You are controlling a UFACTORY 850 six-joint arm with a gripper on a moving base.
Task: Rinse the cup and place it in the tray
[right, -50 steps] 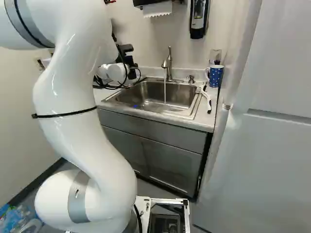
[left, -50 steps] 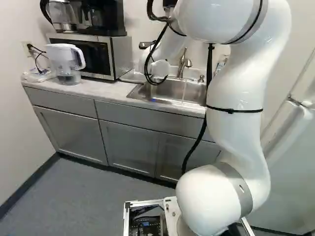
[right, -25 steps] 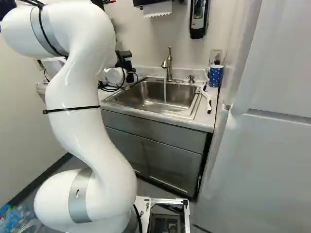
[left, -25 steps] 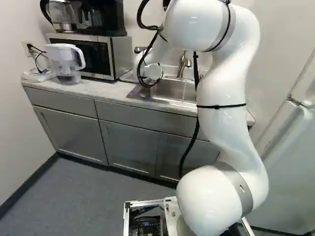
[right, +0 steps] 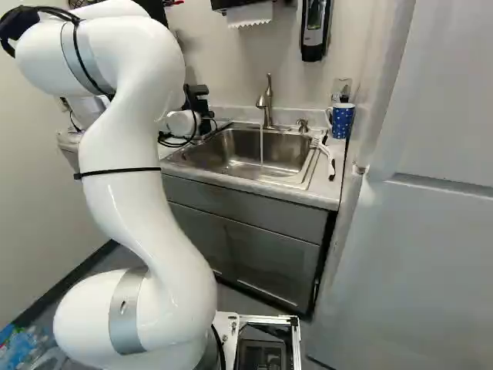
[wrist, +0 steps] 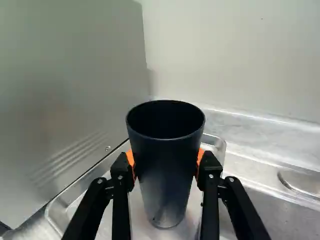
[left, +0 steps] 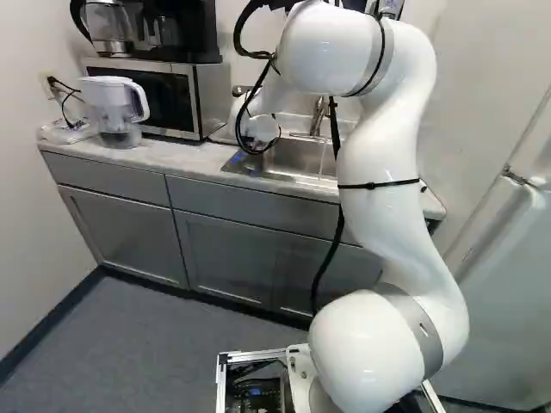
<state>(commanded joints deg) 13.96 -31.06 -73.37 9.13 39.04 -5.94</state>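
Observation:
In the right base view the black gripper body (right: 198, 100) shows in part behind my arm, left of the sink; its fingers are hidden there. The wrist view has the gripper (wrist: 166, 162) shut on a dark, tapered cup (wrist: 166, 185), an orange pad against each side. The cup is upright with its mouth up. Under it lies a shiny metal tray (wrist: 219, 145); whether the cup's bottom touches it I cannot tell.
Water runs from the faucet (right: 266, 100) into the sink (right: 250, 153). A blue dotted mug (right: 341, 121) and a brush (right: 330, 158) are right of it. Left of the sink stand a microwave (left: 164, 99) and a water pitcher (left: 114, 110). The wrist view shows a flat metal side close beside the tray.
My upper arm has leaned forward, shifting left in the left base view and right in the right one. The wrist has shifted slightly left and down in the left base view. The base has stayed put.

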